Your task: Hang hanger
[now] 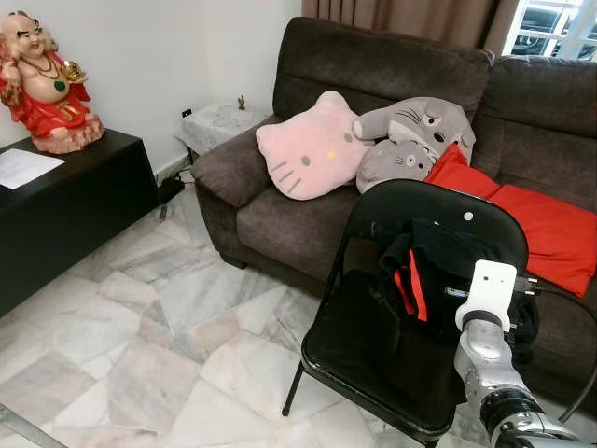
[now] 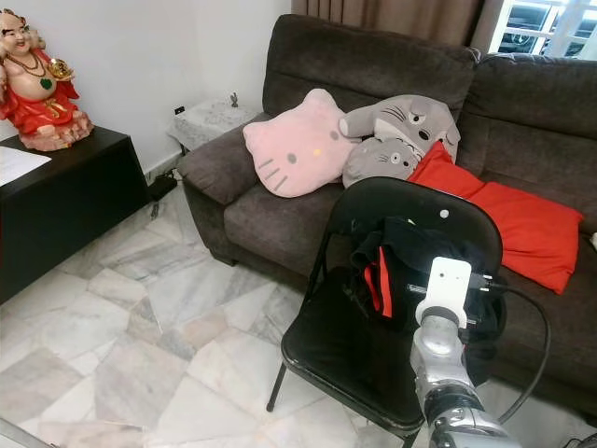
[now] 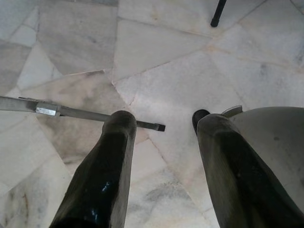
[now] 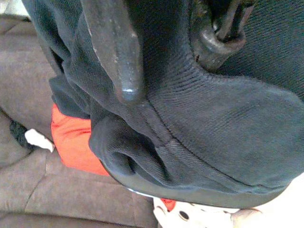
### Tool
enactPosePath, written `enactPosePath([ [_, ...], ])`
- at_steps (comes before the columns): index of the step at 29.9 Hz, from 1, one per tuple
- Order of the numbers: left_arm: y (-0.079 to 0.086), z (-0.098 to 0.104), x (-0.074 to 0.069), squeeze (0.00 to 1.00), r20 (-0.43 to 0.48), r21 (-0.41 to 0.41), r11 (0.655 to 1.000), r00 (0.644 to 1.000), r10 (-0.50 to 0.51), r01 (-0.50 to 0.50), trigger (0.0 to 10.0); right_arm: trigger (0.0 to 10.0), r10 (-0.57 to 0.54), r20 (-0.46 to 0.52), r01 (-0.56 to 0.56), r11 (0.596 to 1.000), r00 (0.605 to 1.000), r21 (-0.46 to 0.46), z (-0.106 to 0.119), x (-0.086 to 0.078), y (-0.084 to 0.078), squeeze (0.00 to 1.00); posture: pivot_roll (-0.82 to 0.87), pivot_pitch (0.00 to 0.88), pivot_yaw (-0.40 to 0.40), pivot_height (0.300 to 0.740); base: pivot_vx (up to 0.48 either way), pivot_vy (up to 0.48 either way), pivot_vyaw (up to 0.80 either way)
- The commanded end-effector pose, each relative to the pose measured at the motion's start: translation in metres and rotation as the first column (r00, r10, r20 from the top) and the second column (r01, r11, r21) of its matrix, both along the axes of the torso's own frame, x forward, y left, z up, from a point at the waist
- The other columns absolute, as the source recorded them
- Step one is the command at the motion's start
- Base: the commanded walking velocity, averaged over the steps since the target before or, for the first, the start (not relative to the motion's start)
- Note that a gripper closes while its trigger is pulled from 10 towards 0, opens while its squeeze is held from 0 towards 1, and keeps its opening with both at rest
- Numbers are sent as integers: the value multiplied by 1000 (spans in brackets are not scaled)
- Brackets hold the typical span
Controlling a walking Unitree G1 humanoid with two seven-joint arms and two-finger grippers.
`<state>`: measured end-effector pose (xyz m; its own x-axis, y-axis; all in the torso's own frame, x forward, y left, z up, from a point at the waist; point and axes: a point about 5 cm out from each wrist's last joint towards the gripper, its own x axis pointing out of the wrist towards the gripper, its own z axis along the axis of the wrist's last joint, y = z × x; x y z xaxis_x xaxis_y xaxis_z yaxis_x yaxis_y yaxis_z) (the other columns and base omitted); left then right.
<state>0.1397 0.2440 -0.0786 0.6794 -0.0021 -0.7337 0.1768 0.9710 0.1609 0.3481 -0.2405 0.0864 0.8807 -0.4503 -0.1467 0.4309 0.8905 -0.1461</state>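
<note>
Right tool: reaching from the lower right of the head views into the black garment with red stripes; in the right wrist view its black fingers are pressing into the dark knit fabric. Whether they are pinching it cannot be told.
Garment: lying bunched on the black metal folding chair, centre right of the frame, against the chair back.
Hanger: cannot be made out among the folds.
Left tool: hanging over the pale marble floor, fingers spread apart and holding nothing.
Surroundings: dark brown fabric sofa standing behind the chair, carrying a pink cat-face cushion, a grey plush cushion and a red cushion; red-robed figurine sitting on the black bench, upper left.
</note>
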Motion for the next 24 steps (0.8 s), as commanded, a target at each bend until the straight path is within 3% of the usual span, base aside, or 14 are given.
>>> enactPosePath([
  [1,6,0,-3,0,-18,14,1000,1000,-5,5,10000,10000,-8,-3,8,1000,1000,15,5,5,0,0,85,0,40,740,0,0,0],
  [9,9,1,-3,0,-20,14,1000,1000,-16,16,10000,10000,-12,2,11,998,1000,55,12,9,-4,0,94,0,48,740,0,0,0],
  [18,7,0,-3,0,-34,4,1000,999,-17,17,10000,10000,34,-19,-30,982,999,185,16,16,0,0,93,0,47,740,0,0,0],
  [22,6,-1,-4,0,-41,0,1000,999,-12,12,10000,10000,48,25,-52,986,999,158,26,21,2,0,87,0,44,740,0,0,0],
  [24,4,-2,-4,0,-46,-2,1000,999,-11,11,10000,10000,69,63,-72,997,996,37,36,24,3,0,83,0,40,740,0,0,0],
])
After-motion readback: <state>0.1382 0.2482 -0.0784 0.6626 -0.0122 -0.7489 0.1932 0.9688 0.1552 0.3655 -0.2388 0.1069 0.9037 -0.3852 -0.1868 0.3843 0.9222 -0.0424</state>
